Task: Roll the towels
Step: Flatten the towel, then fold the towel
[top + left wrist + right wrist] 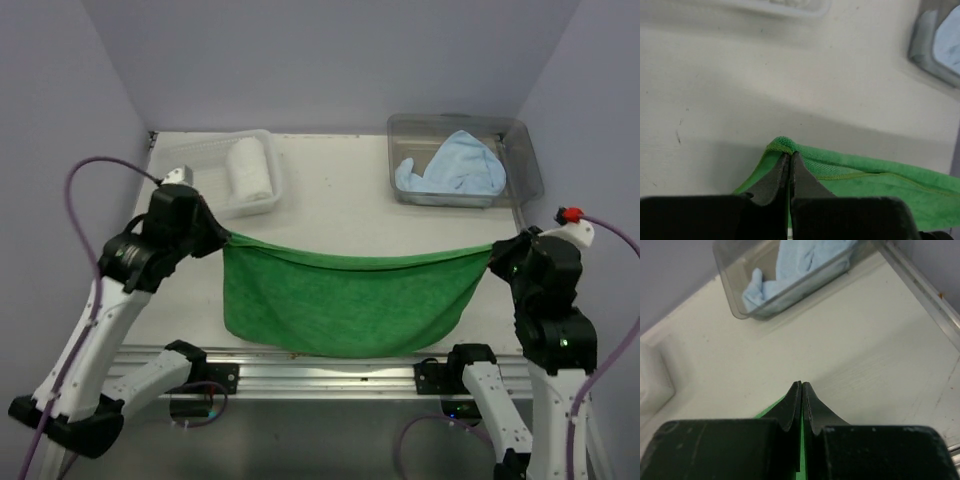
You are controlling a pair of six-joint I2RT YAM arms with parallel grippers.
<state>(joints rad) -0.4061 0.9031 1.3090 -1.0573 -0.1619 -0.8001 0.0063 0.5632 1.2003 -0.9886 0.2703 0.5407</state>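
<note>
The green towel (345, 300) hangs stretched between both grippers above the table, sagging in the middle toward the near edge. My left gripper (222, 238) is shut on its left corner (782, 145), and my right gripper (492, 256) is shut on its right corner, with green cloth (802, 440) showing between the fingers. A rolled white towel (249, 170) lies in the white basket (195, 160) at the back left. The light blue towel (455, 168) lies crumpled in the clear tub (525, 160) at the back right, also seen as blue cloth (790, 265) in the right wrist view.
The table's near metal rail (330, 372) runs under the hanging towel. Walls close in the back and both sides. The tub's corner (927, 35) shows at the left wrist view's upper right.
</note>
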